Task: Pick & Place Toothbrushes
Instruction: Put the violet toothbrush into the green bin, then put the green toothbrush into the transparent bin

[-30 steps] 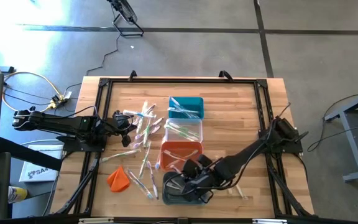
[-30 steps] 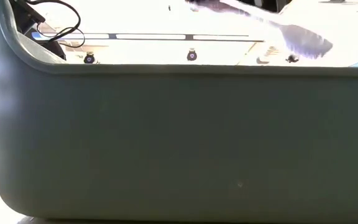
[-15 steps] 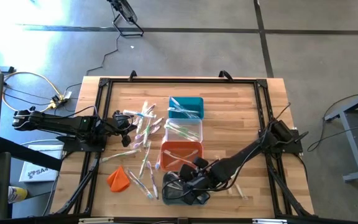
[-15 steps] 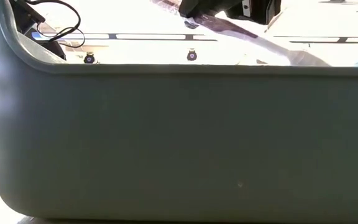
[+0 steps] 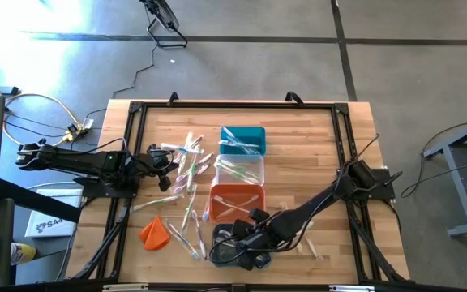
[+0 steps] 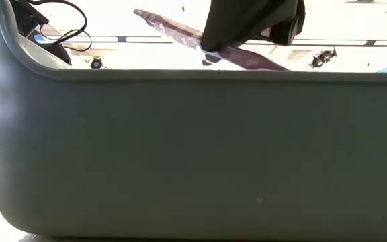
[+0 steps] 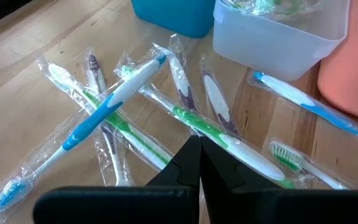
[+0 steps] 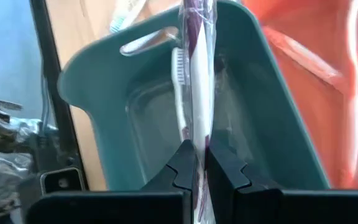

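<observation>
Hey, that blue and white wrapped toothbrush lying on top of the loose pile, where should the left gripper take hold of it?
Grip the blue and white wrapped toothbrush at mid-handle, coming straight down from above. It lies crosswise on top of the other toothbrushes, so its middle is raised and exposed. The left gripper is shut and would need to open first, fingers across the handle.

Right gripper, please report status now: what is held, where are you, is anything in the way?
Right gripper shut on purple toothbrush, over grey bin. Left gripper shut, empty, over loose toothbrushes. Nothing in the way.
</observation>
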Robot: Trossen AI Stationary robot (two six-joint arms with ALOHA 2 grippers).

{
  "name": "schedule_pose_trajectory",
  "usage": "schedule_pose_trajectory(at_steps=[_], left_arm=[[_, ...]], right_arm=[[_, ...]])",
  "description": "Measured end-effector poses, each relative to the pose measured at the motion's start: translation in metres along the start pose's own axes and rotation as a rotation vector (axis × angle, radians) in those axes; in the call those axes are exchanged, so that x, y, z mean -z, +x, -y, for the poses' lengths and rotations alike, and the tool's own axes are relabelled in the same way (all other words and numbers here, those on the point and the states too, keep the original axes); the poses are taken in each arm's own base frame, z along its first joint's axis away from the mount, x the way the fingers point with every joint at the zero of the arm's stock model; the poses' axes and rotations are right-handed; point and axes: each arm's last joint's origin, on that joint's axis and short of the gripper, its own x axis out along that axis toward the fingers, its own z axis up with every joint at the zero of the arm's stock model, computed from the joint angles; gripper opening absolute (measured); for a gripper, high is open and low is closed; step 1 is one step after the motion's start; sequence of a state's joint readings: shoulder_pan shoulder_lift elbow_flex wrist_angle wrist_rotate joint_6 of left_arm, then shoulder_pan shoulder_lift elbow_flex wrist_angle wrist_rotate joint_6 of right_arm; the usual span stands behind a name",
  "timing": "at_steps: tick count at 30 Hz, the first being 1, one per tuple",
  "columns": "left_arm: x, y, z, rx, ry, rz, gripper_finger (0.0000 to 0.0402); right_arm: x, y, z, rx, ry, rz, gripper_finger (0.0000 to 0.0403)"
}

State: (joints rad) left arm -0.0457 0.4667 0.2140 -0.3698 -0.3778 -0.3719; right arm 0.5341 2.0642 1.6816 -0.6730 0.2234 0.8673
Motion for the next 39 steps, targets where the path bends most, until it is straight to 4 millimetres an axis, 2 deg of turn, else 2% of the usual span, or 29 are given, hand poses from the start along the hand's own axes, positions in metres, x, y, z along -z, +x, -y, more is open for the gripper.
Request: schedule_pose_trajectory(at_steps=[6, 14, 19, 26, 35, 39], left_arm=[[0.0, 0.0, 0.0, 0.0, 0.0, -0.001, 0.0], [0.0, 0.0, 0.0, 0.0, 0.0, 0.0, 0.0], [0.0, 0.0, 0.0, 0.0, 0.0, 0.0, 0.0], [0.0, 0.0, 0.0, 0.001, 0.0, 0.0, 0.0], [0.0, 0.0, 0.0, 0.0, 0.0, 0.0, 0.0], [0.0, 0.0, 0.0, 0.0, 0.0, -0.001, 0.0]], right_arm=[[-0.002, 0.004, 0.001, -0.026, 0.018, -0.025, 0.0025], [-0.005, 0.005, 0.004, -0.044, 0.057, -0.051, 0.0114], [-0.003, 0.003, 0.002, -0.094, 0.015, -0.098, 0.0139], [-0.013, 0.001, 0.005, -0.231, 0.123, -0.216, 0.0107], [-0.029, -0.007, 0.01, -0.427, 0.202, -0.353, 0.0016], [-0.034, -0.014, 0.007, -0.493, 0.195, -0.342, 0.0005]])
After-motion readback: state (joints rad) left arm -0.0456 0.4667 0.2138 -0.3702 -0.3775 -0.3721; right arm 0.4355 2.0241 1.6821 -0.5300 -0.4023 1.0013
